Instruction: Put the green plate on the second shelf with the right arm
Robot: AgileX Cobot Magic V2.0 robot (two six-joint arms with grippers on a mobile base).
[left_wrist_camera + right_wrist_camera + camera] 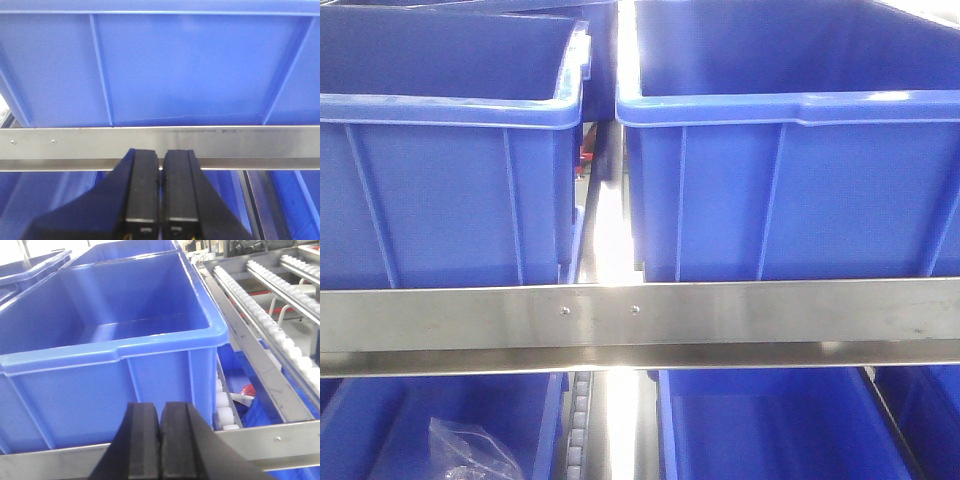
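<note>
The green plate is out of view in all three views. My left gripper [160,157] is shut with nothing between its black fingers; it points at the steel shelf rail [160,142] below a blue bin [190,65]. My right gripper [160,412] is also shut and holds nothing, sitting just in front of the near wall of a big empty blue bin [115,375] on the shelf. Neither gripper shows in the front view.
Two blue bins [440,180] [790,170] stand side by side on the shelf behind a steel rail [640,315]. More blue bins sit on the level below, one holding a clear plastic bag [470,450]. White conveyor rollers [270,325] run along the right.
</note>
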